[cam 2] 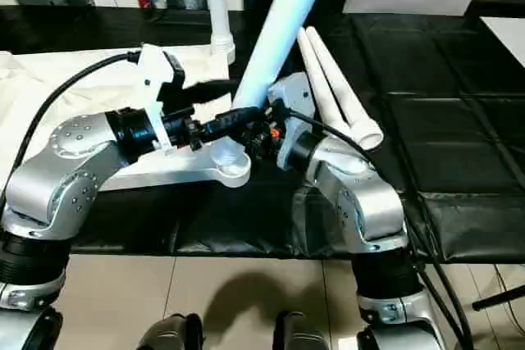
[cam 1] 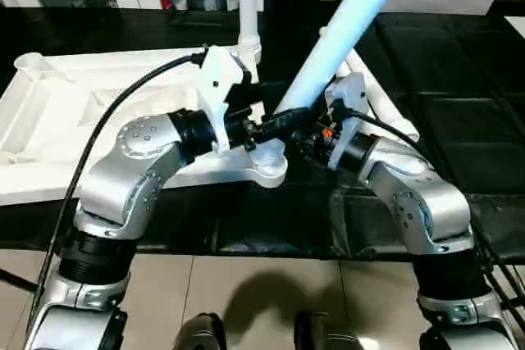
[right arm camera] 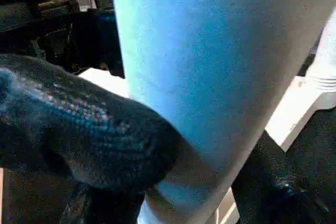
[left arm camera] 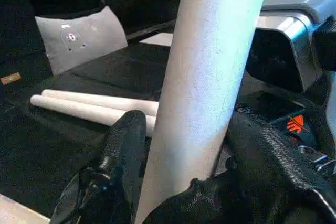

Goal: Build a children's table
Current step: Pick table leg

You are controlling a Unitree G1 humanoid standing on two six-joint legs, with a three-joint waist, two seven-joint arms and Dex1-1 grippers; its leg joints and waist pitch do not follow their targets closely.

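Holding one tilted leg near its lower end, both your tools are clamped on it: the left tool with a finger on each side, the right tool pressed against it too. Its foot meets a near corner socket of the upside-down table top on the black tabletop. Another leg stands upright in a far socket, and two loose legs lie beside your right arm.
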